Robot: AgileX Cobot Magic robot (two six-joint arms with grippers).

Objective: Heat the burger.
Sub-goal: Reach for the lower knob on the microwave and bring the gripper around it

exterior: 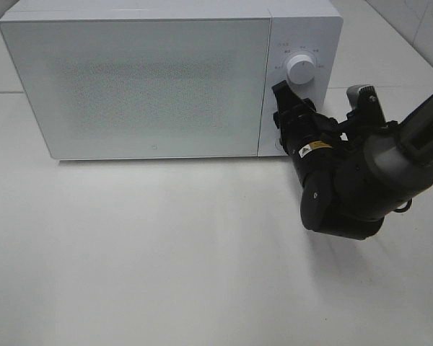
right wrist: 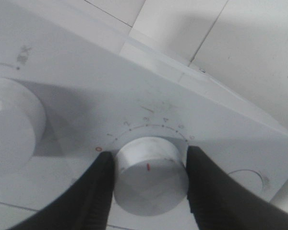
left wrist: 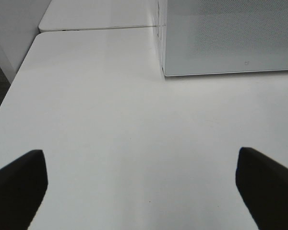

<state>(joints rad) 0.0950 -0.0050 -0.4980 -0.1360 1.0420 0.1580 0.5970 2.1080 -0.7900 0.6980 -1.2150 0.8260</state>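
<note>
Door (exterior: 130, 79): shut, burger unseen.
Right gripper (right wrist: 151, 187): clamped on timer dial (right wrist: 151, 165), 3 o'clock of door.
Left gripper (left wrist: 141, 187): spread wide, idle.
Remaining: probably the dial turn.

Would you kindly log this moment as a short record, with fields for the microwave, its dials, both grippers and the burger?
microwave: door shut, standing on the white table
upper dial: untouched
lower dial: held between the right gripper's jaws
right gripper: jaws closed on either side of the lower dial
left gripper: jaws wide apart above bare table, holding nothing
burger: not visible in any view; the door panel shows nothing inside
</note>
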